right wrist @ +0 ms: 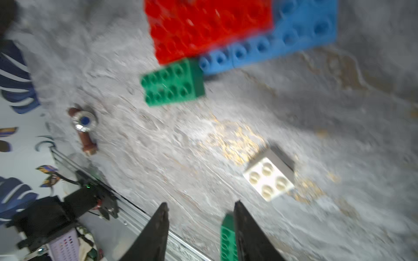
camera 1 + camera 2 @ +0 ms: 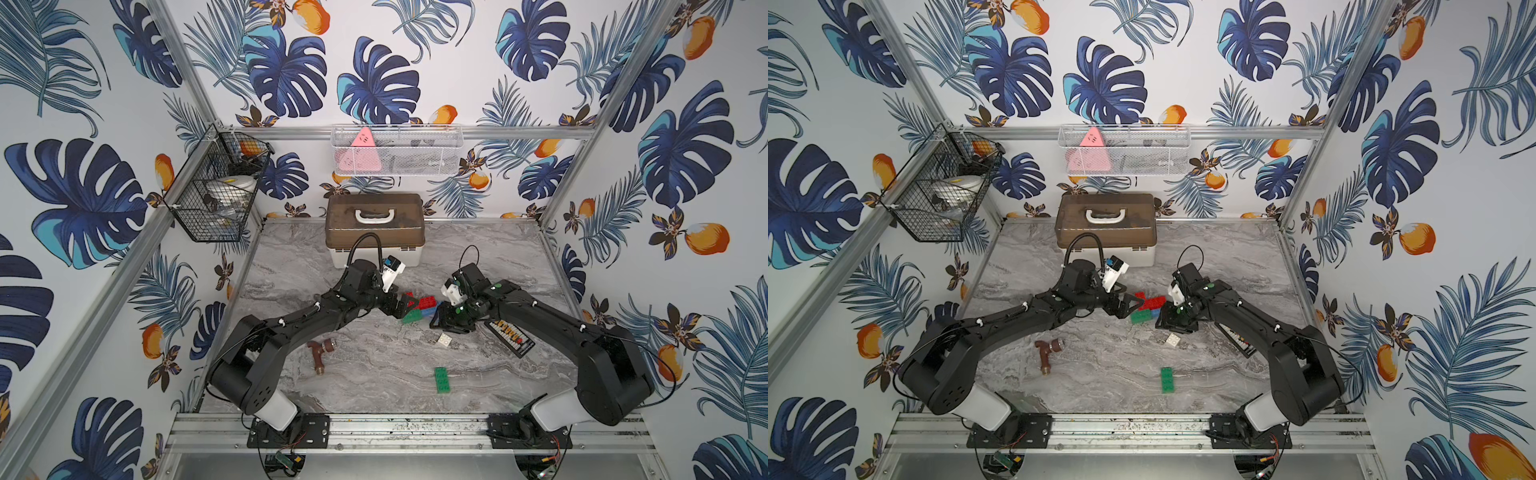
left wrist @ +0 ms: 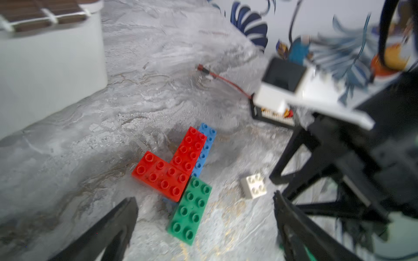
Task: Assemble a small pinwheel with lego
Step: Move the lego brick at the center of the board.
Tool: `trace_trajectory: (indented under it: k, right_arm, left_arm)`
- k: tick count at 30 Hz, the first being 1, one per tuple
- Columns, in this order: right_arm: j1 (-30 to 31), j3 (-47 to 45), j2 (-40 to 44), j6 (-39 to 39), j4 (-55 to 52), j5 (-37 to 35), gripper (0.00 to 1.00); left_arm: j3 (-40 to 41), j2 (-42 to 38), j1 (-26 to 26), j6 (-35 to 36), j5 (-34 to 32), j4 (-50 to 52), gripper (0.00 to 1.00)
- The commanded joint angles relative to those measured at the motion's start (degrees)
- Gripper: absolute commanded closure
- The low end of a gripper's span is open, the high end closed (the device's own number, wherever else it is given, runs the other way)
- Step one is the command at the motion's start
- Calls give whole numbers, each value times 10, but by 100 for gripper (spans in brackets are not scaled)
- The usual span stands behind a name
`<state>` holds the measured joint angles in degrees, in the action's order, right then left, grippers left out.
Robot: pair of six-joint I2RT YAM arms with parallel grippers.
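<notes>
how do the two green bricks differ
The build's green brick touches a red brick; the loose green brick lies alone, nearer the front rail. In both top views the build's lies crosswise, the loose one front to back. Both are eight-stud, studs up.

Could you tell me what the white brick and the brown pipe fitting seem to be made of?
White brick: likely moulded plastic, smooth and matte, with round studs. Pipe fitting: seemingly brown metal or plastic, with a shiny silvery collar; blur leaves it open.
</notes>
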<state>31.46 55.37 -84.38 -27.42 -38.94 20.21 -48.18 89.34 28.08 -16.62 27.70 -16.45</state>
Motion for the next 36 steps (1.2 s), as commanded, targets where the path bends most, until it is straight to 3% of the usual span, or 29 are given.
trace_trajectory:
  k: [1,6,8,12,15,20,23,29,36]
  right_arm:
    - [42,-34,29,-20,-72,-36,44]
    - [104,-70,47,-78,-56,-47,35]
    - [117,-78,39,-96,-37,-45,35]
    - [151,-66,2,-101,-51,-76,38]
    - [161,-60,-19,-103,-47,-81,46]
    - [166,-29,-70,-74,-74,-104,61]
    - [165,-1,-102,-49,-84,-122,65]
    - [155,67,-148,-7,-107,-157,64]
    - [122,164,-211,51,-89,-167,60]
  left_arm:
    - [36,-6,-1,-247,-16,-159,1]
    - [62,-26,-1,-314,-33,-124,1]
    - [48,-23,0,-305,-22,-74,1]
    - [-3,-12,-1,-263,-13,59,1]
    - [7,-20,-1,-256,-27,71,1]
    - [34,-26,-2,-305,-35,38,1]
    - [31,-27,-1,-316,-37,60,1]
    - [27,-70,-5,-289,-76,138,1]
    - [51,-90,-6,-295,-80,141,1]
